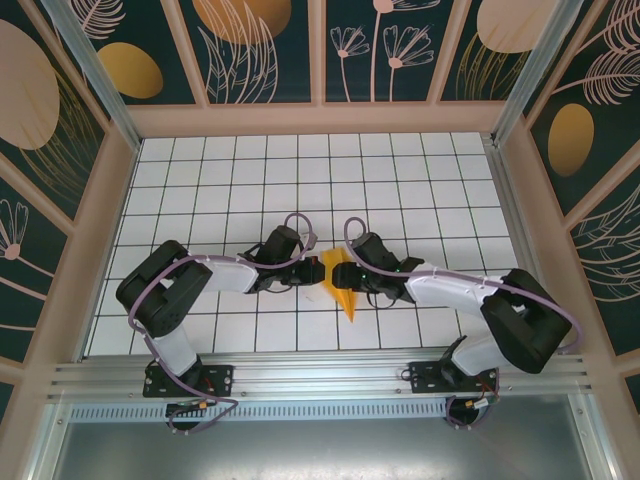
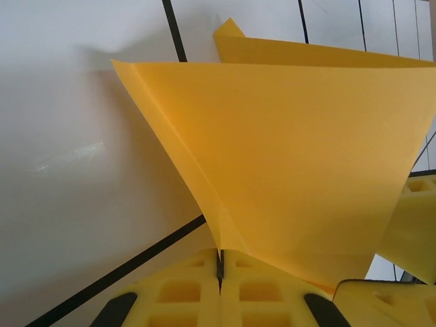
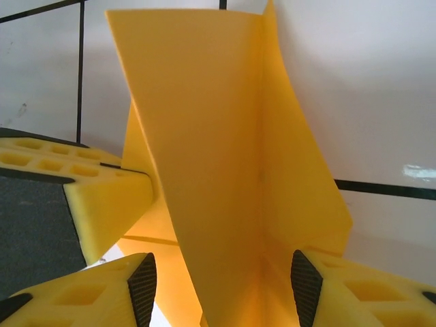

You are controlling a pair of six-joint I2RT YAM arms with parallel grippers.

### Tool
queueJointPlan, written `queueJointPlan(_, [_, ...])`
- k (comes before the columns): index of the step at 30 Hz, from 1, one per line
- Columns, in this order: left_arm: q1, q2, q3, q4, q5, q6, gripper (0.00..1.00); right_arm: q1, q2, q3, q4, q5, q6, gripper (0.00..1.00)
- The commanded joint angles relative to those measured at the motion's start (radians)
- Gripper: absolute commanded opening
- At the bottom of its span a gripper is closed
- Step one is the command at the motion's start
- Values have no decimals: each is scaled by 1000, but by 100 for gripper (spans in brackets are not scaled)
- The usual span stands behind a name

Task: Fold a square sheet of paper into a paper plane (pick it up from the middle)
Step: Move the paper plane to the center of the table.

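A white tiled table [image 1: 200,180] with black grid lines sits inside dark walls [image 1: 265,50] painted with flowers. There are two arms and one sheet of paper [image 1: 342,282]. The paper is creased and stands upright just toward five o'clock from the table's centre. The left gripper [image 2: 219,262] pinches its lower fold tight. The right gripper [image 3: 225,286] seems parted, its fingers either side of the crease.

White tiled tabletop [image 1: 300,170]
Thin black lines rule its glossy surface into even squares (a soft pale glare shows close up in both wrist views).
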Motion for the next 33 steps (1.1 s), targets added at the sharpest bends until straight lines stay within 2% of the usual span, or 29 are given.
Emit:
queueJointPlan(1, [7,15,-15,4,-1,13,5,8,30,47,1,-31,-39,58])
queueJointPlan(6, [7,18,-15,7,-2,10,5,21,66,44,4,-60,-30,56])
queueJointPlan(12, [8,14,-23,16,-1,2,5,54,55,38,-31,-23,-2,52])
queueJointPlan(21, [7,12,-29,32,6,-10,5,114,45,40,-84,43,48,51])
queueJointPlan(29, [8,3,-41,41,3,-18,5,141,-46,25,-148,131,136,53])
queueJointPlan(33, [8,6,-42,48,8,-25,5,142,-71,-6,-132,114,178,53])
